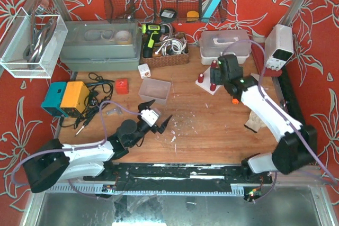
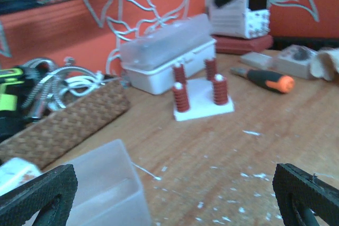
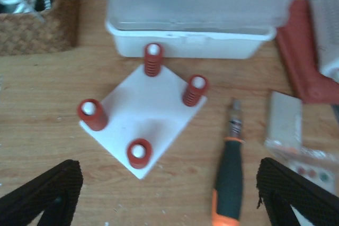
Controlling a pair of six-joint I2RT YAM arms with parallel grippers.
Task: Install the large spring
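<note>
A white base plate [image 3: 145, 110] carries four pegs, each with a red spring on it. Two springs look wider, the left one [image 3: 91, 114] and the near one [image 3: 139, 153]. Two look thinner, the far one [image 3: 153, 61] and the right one [image 3: 195, 89]. The plate also shows in the top view [image 1: 205, 83] and the left wrist view [image 2: 203, 101]. My right gripper [image 3: 169, 199] hovers above the plate's near side, open and empty [image 1: 222, 73]. My left gripper [image 1: 156, 113] is open and empty at mid-table, facing the plate from afar [image 2: 172, 205].
An orange-and-black screwdriver [image 3: 230, 178] lies right of the plate. A white lidded box [image 3: 196, 14] stands just behind the plate. A clear small bin [image 1: 155, 89] is close to my left gripper. A wicker basket [image 1: 167, 51] and a power supply [image 1: 279, 43] stand at the back.
</note>
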